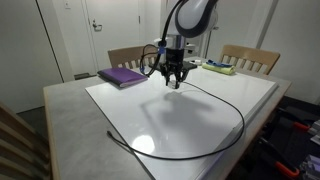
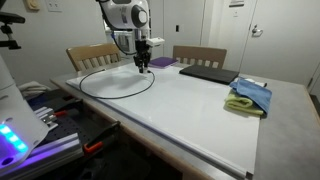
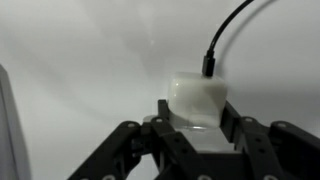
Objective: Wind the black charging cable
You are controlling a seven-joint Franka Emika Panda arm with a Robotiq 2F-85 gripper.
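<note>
The black charging cable (image 1: pixel 236 106) lies in a wide loop on the white board (image 1: pixel 130 105). Its free end rests near the board's front edge (image 1: pixel 110 133). The loop also shows in an exterior view (image 2: pixel 100 93). Its white plug block (image 3: pixel 195 90) sits between my fingers in the wrist view, with the black cord leaving it toward the upper right. My gripper (image 1: pixel 175 82) (image 2: pixel 144 66) (image 3: pixel 195 112) is shut on the plug block at the far part of the board, low over the surface.
A purple book (image 1: pixel 122 76) lies at the board's far corner, next to my gripper. A dark flat case (image 2: pixel 205 73) and blue and green cloths (image 2: pixel 250 95) lie on the table. Wooden chairs (image 1: pixel 250 58) stand behind the table.
</note>
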